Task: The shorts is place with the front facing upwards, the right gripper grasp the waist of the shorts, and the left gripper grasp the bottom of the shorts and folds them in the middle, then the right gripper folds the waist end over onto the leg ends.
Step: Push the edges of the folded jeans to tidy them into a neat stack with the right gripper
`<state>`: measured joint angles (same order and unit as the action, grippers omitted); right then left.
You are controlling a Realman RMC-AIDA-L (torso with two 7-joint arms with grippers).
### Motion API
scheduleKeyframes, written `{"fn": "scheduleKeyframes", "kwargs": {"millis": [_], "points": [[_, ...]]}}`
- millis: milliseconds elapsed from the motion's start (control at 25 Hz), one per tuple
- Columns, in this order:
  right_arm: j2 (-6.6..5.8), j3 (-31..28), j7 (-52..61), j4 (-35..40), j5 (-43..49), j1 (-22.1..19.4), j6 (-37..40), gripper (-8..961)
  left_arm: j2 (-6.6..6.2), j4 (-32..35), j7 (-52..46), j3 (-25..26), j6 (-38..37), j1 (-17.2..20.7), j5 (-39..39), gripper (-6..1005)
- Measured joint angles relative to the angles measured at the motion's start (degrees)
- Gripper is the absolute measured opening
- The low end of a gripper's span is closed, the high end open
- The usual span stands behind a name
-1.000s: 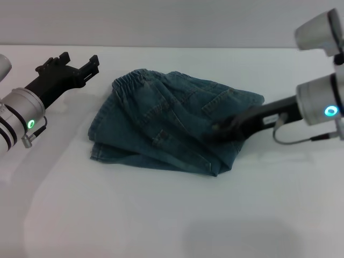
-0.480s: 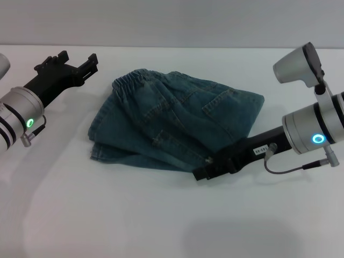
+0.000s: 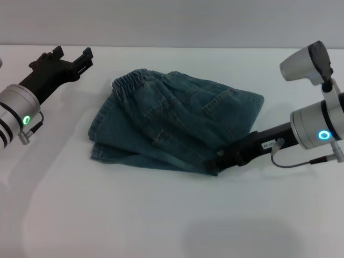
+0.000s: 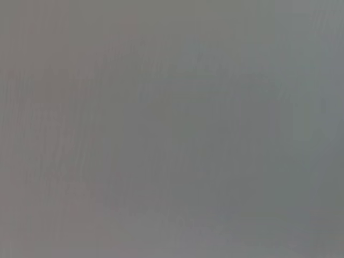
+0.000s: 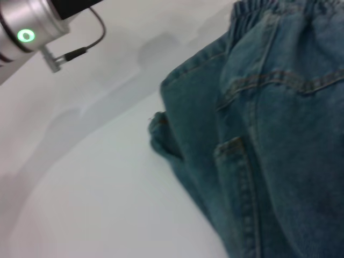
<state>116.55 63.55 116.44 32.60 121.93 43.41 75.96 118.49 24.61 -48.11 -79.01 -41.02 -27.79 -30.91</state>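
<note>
The blue denim shorts [image 3: 172, 121] lie folded in a heap on the white table; they also fill the right wrist view as shorts [image 5: 269, 134]. The gathered waist [image 3: 131, 79] is at the far left of the heap, and it shows as the waist [image 5: 279, 6] in the right wrist view. A stitched edge runs along the near left side; I cannot tell whether it is the bottom of the shorts. My right gripper [image 3: 220, 157] touches the heap's near right corner, with its fingers visible. My left gripper [image 3: 70, 52] hangs open at the far left, apart from the cloth and holding nothing.
The white table [image 3: 161, 215] stretches wide in front of the shorts. The left arm's silver wrist with its green light [image 5: 24, 35] shows in the right wrist view. The left wrist view is plain grey.
My right gripper left the top of the shorts, swung out to the near side, and has come back to the heap's near right corner. The left gripper drifted slightly left and away.
</note>
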Motion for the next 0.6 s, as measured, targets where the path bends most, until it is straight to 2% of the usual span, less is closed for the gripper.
{"fn": "scheduleKeyframes", "kwargs": {"millis": [600], "points": [[-3.35, -0.2, 1.5, 0.0, 0.1, 0.4, -7.4, 660, -0.02, -0.1, 0.0, 0.0, -0.3, 0.1, 0.3, 800]]}}
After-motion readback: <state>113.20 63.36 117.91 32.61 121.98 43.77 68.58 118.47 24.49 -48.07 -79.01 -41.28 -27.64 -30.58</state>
